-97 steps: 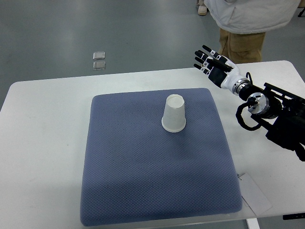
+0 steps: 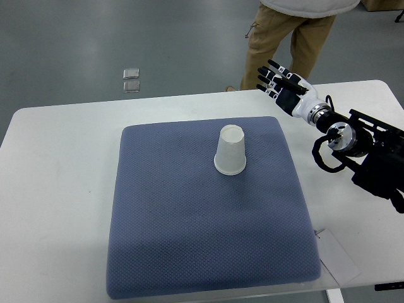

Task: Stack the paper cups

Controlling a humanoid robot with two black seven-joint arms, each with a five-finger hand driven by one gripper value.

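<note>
From where I sit, the thing that matters is the gap between my right hand (image 2: 284, 88) and the white paper cup (image 2: 230, 150): the cup lies down and to the picture's left of the hand, well apart from it, standing upside down near the far middle of the blue-grey quilted mat (image 2: 208, 252) on the white worktop (image 2: 57, 189). Its long axis is upright, narrow base on top, so I judge the approach should come in from the side or from above. The right hand hovers over the far right part of the worktop, fingers spread and holding nothing; my left arm is out of view, so the right is the only one placed to reach. I see only one cup. Since the earlier picture, hand and cup sit the same; only the person in tan trousers (image 2: 278, 38) behind the worktop has stepped leftward.
</note>
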